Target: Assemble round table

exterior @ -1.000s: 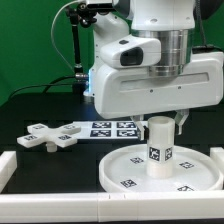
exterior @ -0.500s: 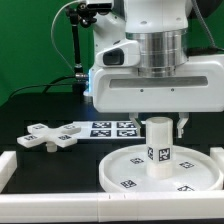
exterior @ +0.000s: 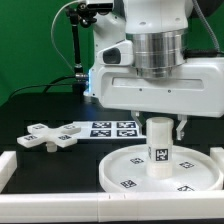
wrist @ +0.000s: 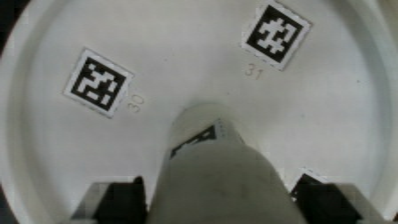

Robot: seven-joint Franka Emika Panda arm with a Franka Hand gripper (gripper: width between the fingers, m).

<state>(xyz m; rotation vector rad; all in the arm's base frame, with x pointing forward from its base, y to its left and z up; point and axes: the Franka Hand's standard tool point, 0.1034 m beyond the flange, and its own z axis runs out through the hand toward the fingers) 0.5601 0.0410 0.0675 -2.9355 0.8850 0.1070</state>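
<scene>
Hand (wrist: pixel 217 197) is closed on the leg (exterior: pixel 160 148), gripping it near the top. In the wrist view the two dark fingers (wrist: pixel 121 198) sit on either side of the leg (wrist: pixel 214 170), pressed against it. In the exterior view the arm's big white housing hangs right over the leg, but both fingers can be seen there.

The leg is a short white cylinder. It stands upright in the middle of the disc (exterior: pixel 118 172), with a black-and-white tag (exterior: pixel 158 153) on the side facing the camera. Its lower end meets the disc floor at the centre; how deep it sits, cannot tell.

The disc is white, round and rimmed. It lies flat on the black worktop (exterior: pixel 30 115), at the front of the exterior view and toward its right. The wrist view shows two square tags (wrist: pixel 102 82) (wrist: pixel 279 32) on the disc floor (wrist: pixel 178 45), apart from the leg.

The foot (exterior: pixel 50 136) is a white cross shape standing on its short peg on the worktop at the exterior view's left, well apart from the disc, with nothing touching it.

The marker board (exterior: pixel 112 128) lies flat behind the disc, between foot and leg. One arm of the foot is just beside or touching its edge; cannot tell which.
</scene>
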